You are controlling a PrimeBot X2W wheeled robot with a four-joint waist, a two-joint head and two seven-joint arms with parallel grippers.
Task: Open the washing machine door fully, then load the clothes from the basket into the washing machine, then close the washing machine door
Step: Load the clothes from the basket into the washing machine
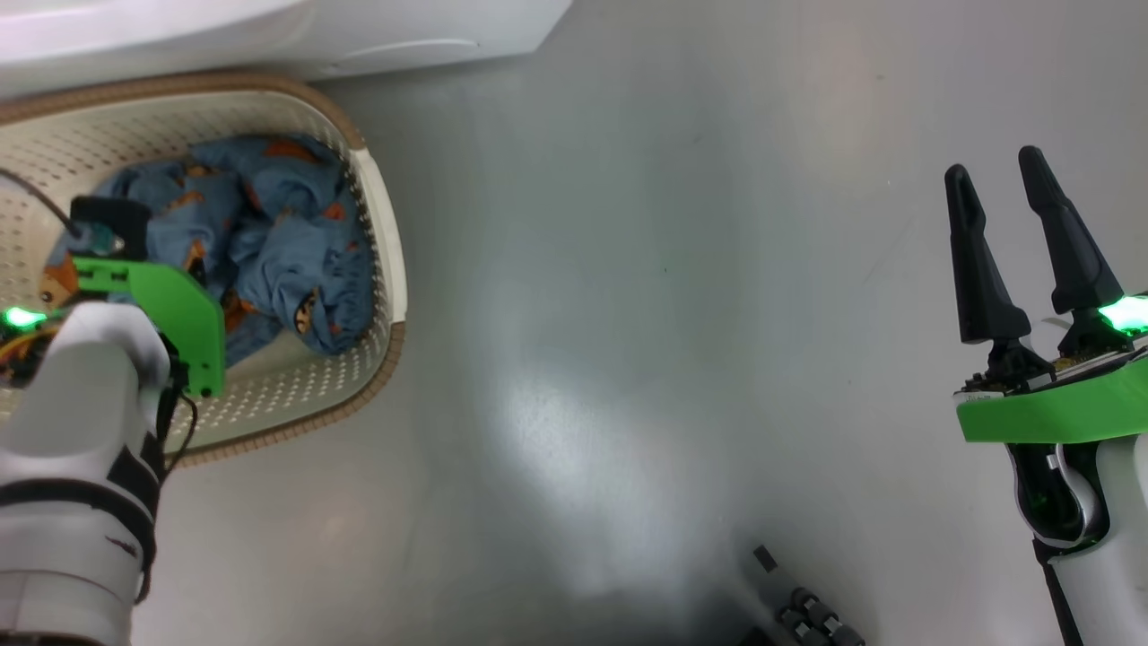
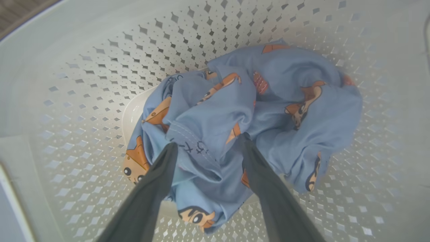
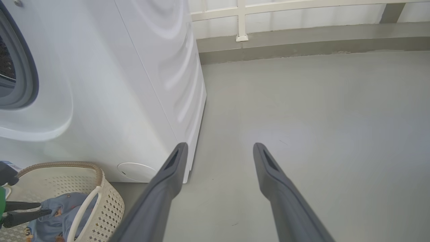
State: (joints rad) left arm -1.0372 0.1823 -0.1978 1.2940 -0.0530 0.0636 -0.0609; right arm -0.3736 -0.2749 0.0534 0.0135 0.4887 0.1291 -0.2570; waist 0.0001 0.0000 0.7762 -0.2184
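Your left gripper (image 2: 209, 141) is pointing down into the basket (image 2: 100, 67). Its two dark fingers (image 2: 147, 195) are standing wide apart, as far open as they go. The tips are sitting right at the clothes (image 2: 319, 124), and a soft bump of blue cloth is poking up between them. The fingers are not squeezing it, so this gripper is holding nothing.

The clothes are lying in a crumpled heap on the bottom of the basket. They are light blue with little orange-brown cartoon figures on them. The whole heap is sitting inside the basket.

In the head view, you are seeing the basket standing on the grey floor (image 1: 673, 314) at your left side. It is just in front of the washing machine (image 1: 269, 27). The white forearm (image 1: 81, 404) of your left arm is hanging over the basket and hiding part of the clothes.

Your right gripper (image 1: 993, 163) is hanging well apart from the basket, out at your right over the floor. Its fingers are standing wide open too, and it is holding nothing.

In the right wrist view, the washing machine is showing you its white front and side. The grey rubber ring (image 3: 28, 84) around its round hole is peeking in at the left edge. A dark bit of the drum (image 3: 5, 64) is showing inside it. The basket is sitting low down, close to the machine's front. You cannot tell if the two are touching.
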